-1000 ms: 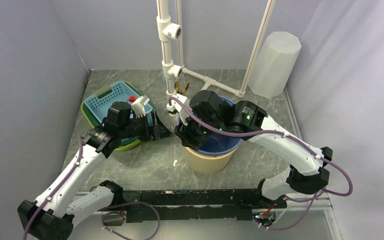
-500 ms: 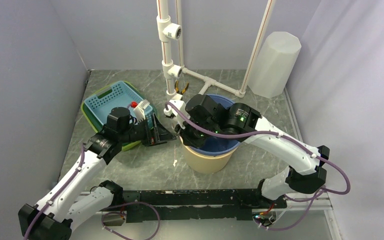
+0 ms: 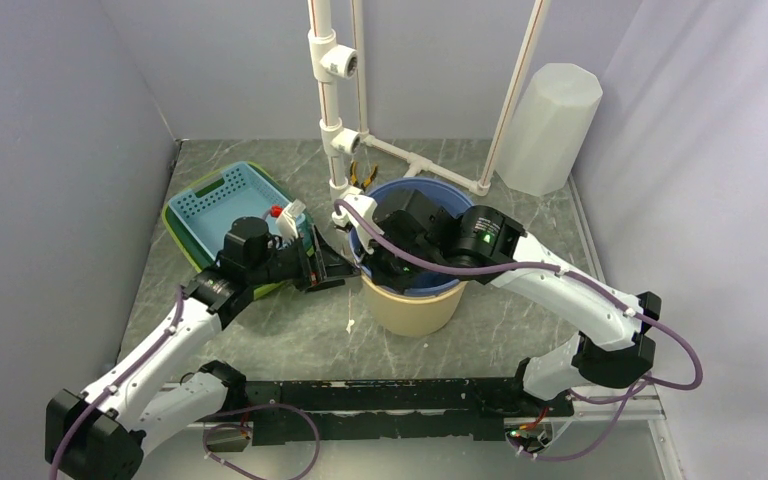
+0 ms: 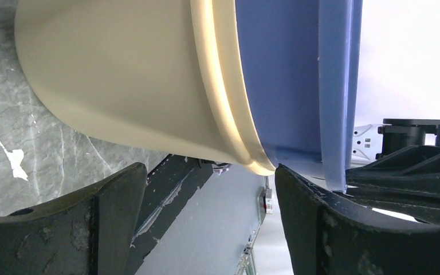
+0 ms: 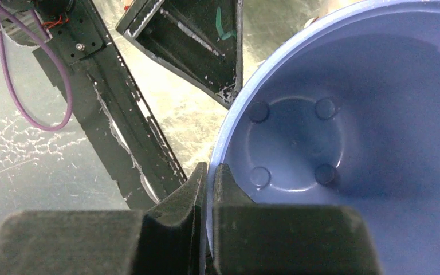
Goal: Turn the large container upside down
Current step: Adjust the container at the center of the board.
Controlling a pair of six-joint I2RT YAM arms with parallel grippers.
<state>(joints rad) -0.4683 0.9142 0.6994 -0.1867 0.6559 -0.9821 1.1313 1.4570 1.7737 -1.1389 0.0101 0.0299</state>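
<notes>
Upright near the middle of the grey marbled counter (image 3: 300,335): smooth, round blue plastic container (image 5: 332,143) nested in a tapered beige container (image 4: 132,74) with a ridged rim. Right tool (image 5: 209,172) clenched on the thin blue rim, left side. Left tool (image 4: 206,177) released, 2 fingers spread just beside the beige wall.

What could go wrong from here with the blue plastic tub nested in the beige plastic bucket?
The right gripper pinches only the thin rim of the blue plastic tub, so it may slip when tilted. The open left gripper sits by the beige plastic bucket, close to the right one; they could collide. The white pipe frame stands just behind.
</notes>
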